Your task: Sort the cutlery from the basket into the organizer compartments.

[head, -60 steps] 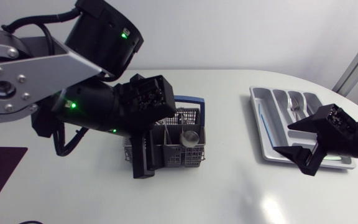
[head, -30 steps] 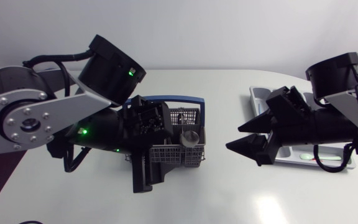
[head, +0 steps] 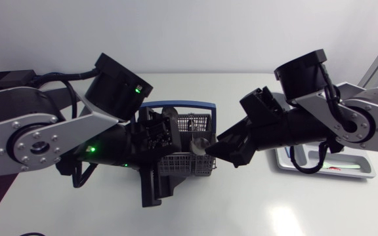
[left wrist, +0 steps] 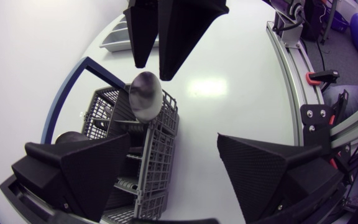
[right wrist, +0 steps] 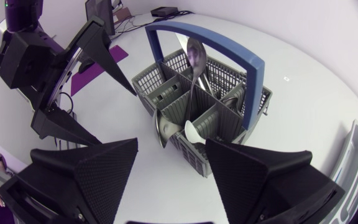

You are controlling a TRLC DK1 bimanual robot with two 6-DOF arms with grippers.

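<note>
Cutlery [right wrist: 194, 56] is standing upright in the grey basket [head: 190, 165], which is sitting mid-desk [head: 261, 210] under its blue handle [head: 176, 105]; the organizer [head: 366, 172] is lying well apart, on my right arm's side, largely hidden behind that arm. I am watching a spoon [left wrist: 145, 96] poking bowl-up above the grid, with more rounded ends showing in neighbouring cells.

My left pincer [left wrist: 176, 180] is hanging spread wide, grasping nothing; one finger is sitting over the basket's wall, the other over bare desk beside it. My right pincer [right wrist: 176, 180] is likewise released and empty, pointing at the basket from the organizer's side, its tips near the rim.

I am judging these pieces as polished metal: stiff, light, not fragile, but slippery against broad wedge fingers; the bowl is curving away and likely to squirt out, so I would be pinching the neck just under the bowl, across its flat faces, and lifting straight up so the stem is not snagging on the mesh.

I am finding no readable writing or label on basket, cutlery or organizer.
</note>
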